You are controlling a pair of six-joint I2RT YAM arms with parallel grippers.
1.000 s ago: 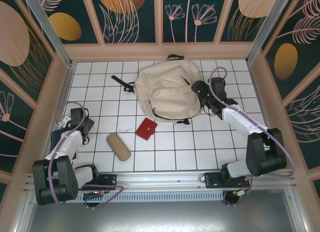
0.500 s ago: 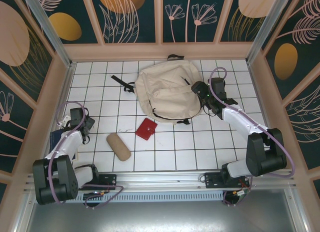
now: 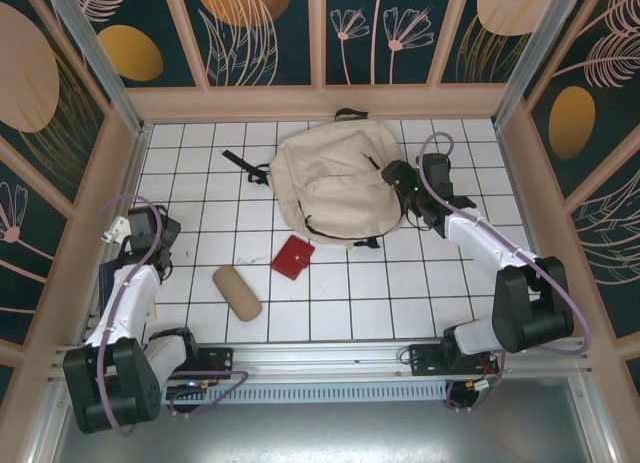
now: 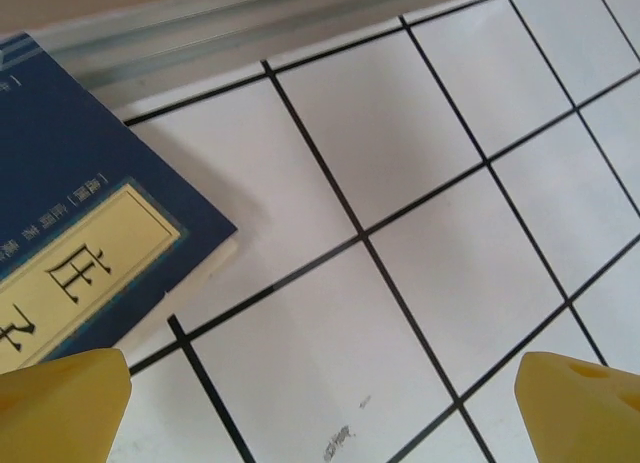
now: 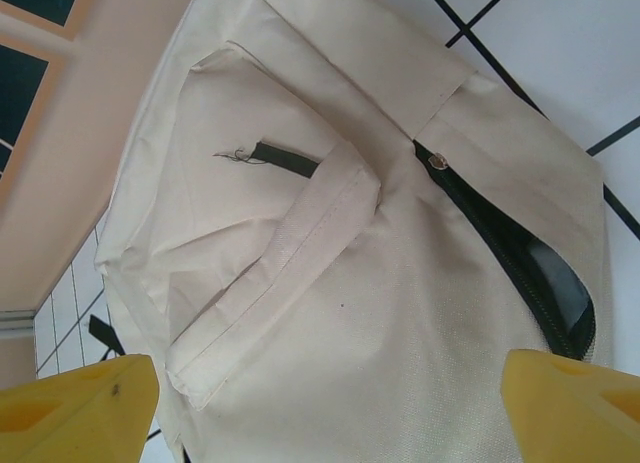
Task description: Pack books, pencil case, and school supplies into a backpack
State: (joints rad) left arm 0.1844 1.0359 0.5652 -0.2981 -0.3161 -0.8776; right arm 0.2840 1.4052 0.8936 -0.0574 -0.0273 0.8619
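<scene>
Nothing is packed yet (the backpack point(image 3: 335, 183) zip looks partly open). The book point(image 4: 80, 233) by the worktop's point(image 3: 400, 293) left edge, the pencil case point(image 3: 237, 292) and the red school supplies point(image 3: 293, 257) all wait. The left gripper point(image 4: 320, 388) and right gripper point(image 5: 320, 403) gape empty.

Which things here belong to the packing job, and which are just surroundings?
Job:
large beige fabric backpack
tan roll-shaped soft pencil case
small flat red square item
thin navy blue book with yellow label

Just there:
white tiled tabletop
floral-patterned wall panels
</scene>
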